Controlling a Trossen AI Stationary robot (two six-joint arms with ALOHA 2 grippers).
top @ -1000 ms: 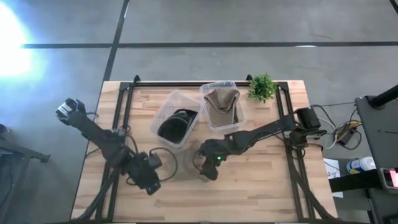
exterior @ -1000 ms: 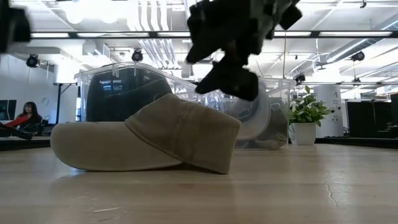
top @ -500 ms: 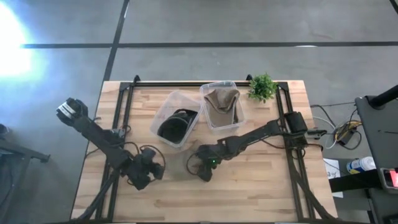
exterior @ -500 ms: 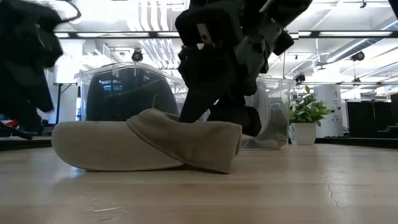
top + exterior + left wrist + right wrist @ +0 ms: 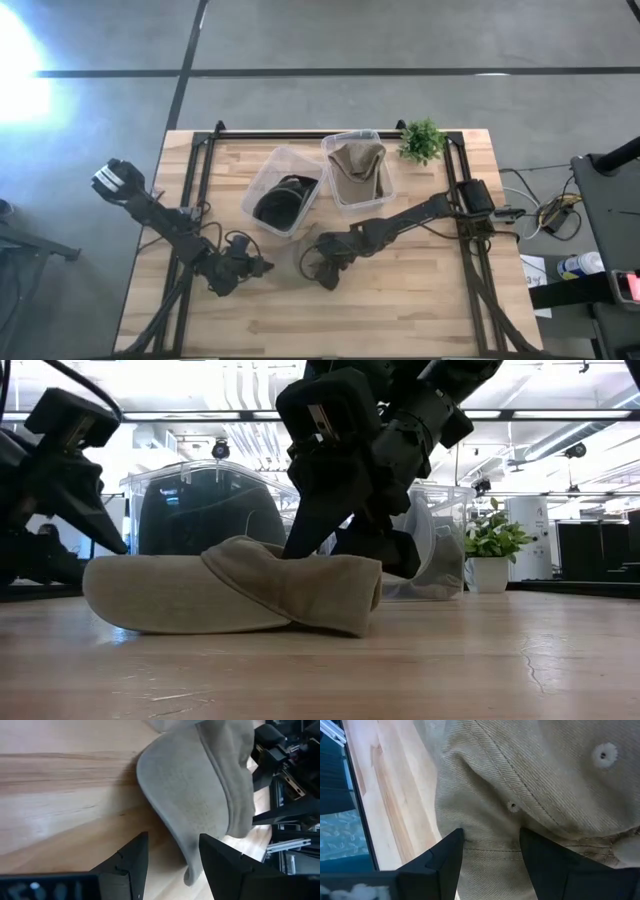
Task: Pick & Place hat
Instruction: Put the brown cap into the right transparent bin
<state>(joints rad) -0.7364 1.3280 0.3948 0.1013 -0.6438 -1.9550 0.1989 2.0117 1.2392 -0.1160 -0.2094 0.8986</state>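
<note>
A tan cap (image 5: 230,595) lies flat on the table (image 5: 400,300), between my two grippers (image 5: 283,262). My right gripper (image 5: 335,550) is down on the cap's crown, fingers open, with tan cloth filling the gap between them (image 5: 490,855). My left gripper (image 5: 172,865) is open and hovers low at the cap's brim (image 5: 195,790), on its left side (image 5: 75,480). The brim's edge reaches between the left fingers; no touch shows. My right gripper comes down on the crown (image 5: 500,820) from above, slanting from the table's right, with the open fingers (image 5: 445,857) on either side of a seam. The crown (image 5: 310,575) is dented in under them. The cap rests on the table.
Two clear bins stand behind the cap: one (image 5: 282,195) holds a black cap, the other (image 5: 357,168) a tan one. A small green plant (image 5: 422,140) stands at the far right edge. Bare wood lies toward the near edge.
My right gripper has come down and a little left onto the cap's crown, which was rounded and is now dented in. My left gripper has moved from the near left toward the cap's brim and dropped low beside it.
</note>
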